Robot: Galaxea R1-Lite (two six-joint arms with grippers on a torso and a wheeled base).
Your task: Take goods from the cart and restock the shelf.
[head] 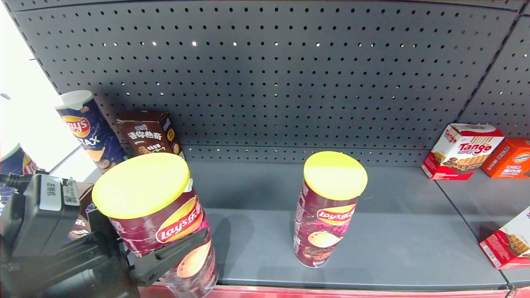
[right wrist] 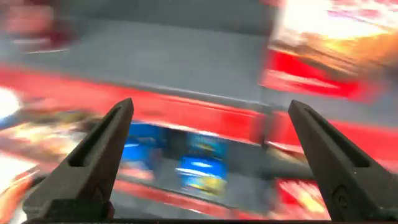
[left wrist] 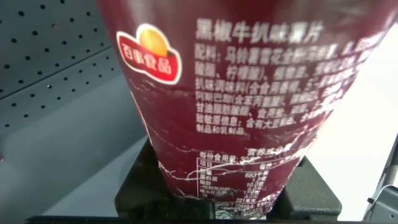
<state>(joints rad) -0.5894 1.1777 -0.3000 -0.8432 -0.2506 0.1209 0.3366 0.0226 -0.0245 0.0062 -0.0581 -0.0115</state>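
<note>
My left gripper [head: 136, 256] is shut on a maroon chips can [head: 161, 219] with a yellow lid, held upright at the front left edge of the grey shelf [head: 393, 240]. The can's back label [left wrist: 236, 99] looms close in the left wrist view, with the jaws clamped on either side of it. A second maroon can [head: 325, 211] with a yellow lid stands upright in the shelf's middle. My right gripper [right wrist: 211, 162] is open with nothing between its fingers, in front of a red shelf edge and blurred packages below.
A dark blue chips can [head: 89, 130] and a brown cookie box [head: 150, 134] lean at the back left. Red-and-white wafer boxes [head: 461, 151] and an orange box [head: 507, 158] stand at the right. The pegboard wall [head: 269, 74] closes off the back of the shelf.
</note>
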